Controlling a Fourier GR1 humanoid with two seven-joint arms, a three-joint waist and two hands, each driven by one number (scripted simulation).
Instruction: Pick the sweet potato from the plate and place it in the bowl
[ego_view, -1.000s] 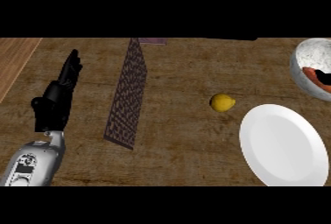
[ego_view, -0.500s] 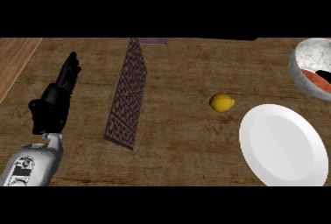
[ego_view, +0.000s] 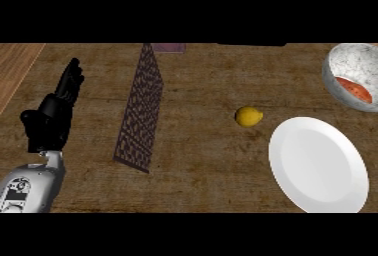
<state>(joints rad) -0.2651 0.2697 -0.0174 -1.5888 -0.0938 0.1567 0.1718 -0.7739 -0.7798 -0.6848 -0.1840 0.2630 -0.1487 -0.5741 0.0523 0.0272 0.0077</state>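
The sweet potato (ego_view: 356, 91), an orange-red lump, lies inside the white speckled bowl (ego_view: 353, 59) at the upper right edge, partly cut off by the frame. Below it, the large white plate (ego_view: 317, 165) has nothing on it. My left hand (ego_view: 52, 117) shows at the far left, open with straight fingers pointing up the counter, far from both plate and bowl. My right hand is out of view.
A small yellow lemon (ego_view: 249, 116) sits on the counter just left of the plate's upper rim. A long dark mesh mat (ego_view: 142, 112) stretches between my left hand and the lemon. A lighter wooden strip (ego_view: 16, 65) borders the counter's left side.
A dark shape over the bowl's lower part one second ago has gone, and the orange sweet potato shows there instead. The left hand has moved a little to the left.
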